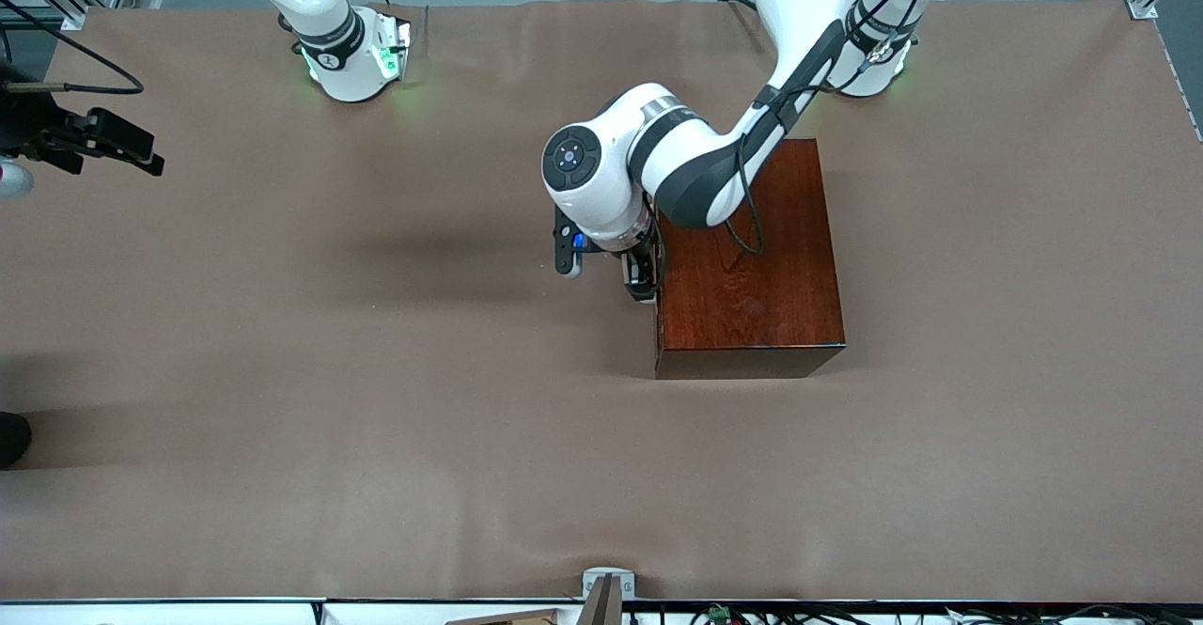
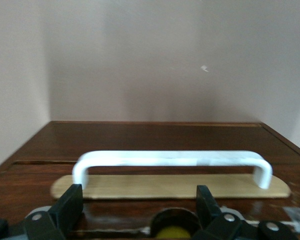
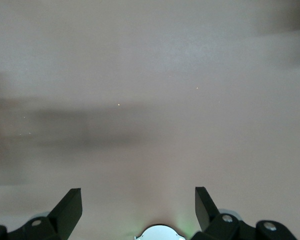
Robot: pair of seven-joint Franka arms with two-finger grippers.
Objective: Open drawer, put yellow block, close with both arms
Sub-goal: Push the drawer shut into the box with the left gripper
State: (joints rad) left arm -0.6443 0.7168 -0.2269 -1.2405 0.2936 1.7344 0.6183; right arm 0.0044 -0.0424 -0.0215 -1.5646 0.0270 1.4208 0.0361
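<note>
The dark reddish-brown box (image 1: 752, 277) stands toward the left arm's end of the table. Its drawer front (image 2: 35, 177) faces the right arm's end and sits flush with the box. The white bar handle (image 2: 170, 159) is mounted on a light-wood plate. My left gripper (image 1: 642, 285) is low at that drawer face, open and holding nothing. In the left wrist view (image 2: 138, 196) its fingers stand just short of the handle and apart from it. My right gripper (image 1: 141, 157) waits open over bare table at the right arm's end; its own view (image 3: 138, 197) shows only cloth. The yellow block is out of view.
The brown table cloth (image 1: 376, 371) spreads wide around the box. The two green-lit arm bases (image 1: 352, 61) stand along the edge farthest from the front camera. A dark object (image 1: 11, 437) lies at the table edge at the right arm's end.
</note>
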